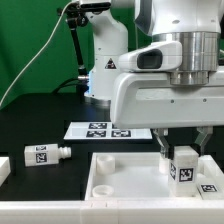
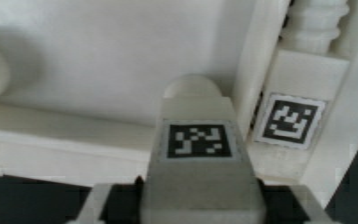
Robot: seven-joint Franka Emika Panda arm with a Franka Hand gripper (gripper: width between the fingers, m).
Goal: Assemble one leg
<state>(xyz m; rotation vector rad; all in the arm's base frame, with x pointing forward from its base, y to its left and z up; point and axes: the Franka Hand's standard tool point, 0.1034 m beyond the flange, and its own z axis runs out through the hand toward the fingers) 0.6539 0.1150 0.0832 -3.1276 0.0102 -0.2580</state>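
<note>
My gripper (image 1: 183,156) is shut on a leg (image 1: 184,167), a short white post with a black-and-white tag facing the camera. It holds the leg upright at the right part of the big white panel (image 1: 120,182), standing in a corner socket. In the wrist view the held leg (image 2: 201,140) runs out from between the dark fingers (image 2: 137,196) of the gripper (image 2: 202,200), over the panel's recessed surface (image 2: 87,80). A second leg (image 2: 297,100) lies along the panel's rim close beside the held one; its tag also shows in the exterior view (image 1: 210,188).
A third leg (image 1: 42,154) lies on its side on the black table at the exterior view's left, with another white part (image 1: 3,170) cut off at the edge. The marker board (image 1: 105,129) lies behind the panel. The arm's base (image 1: 105,60) stands at the back.
</note>
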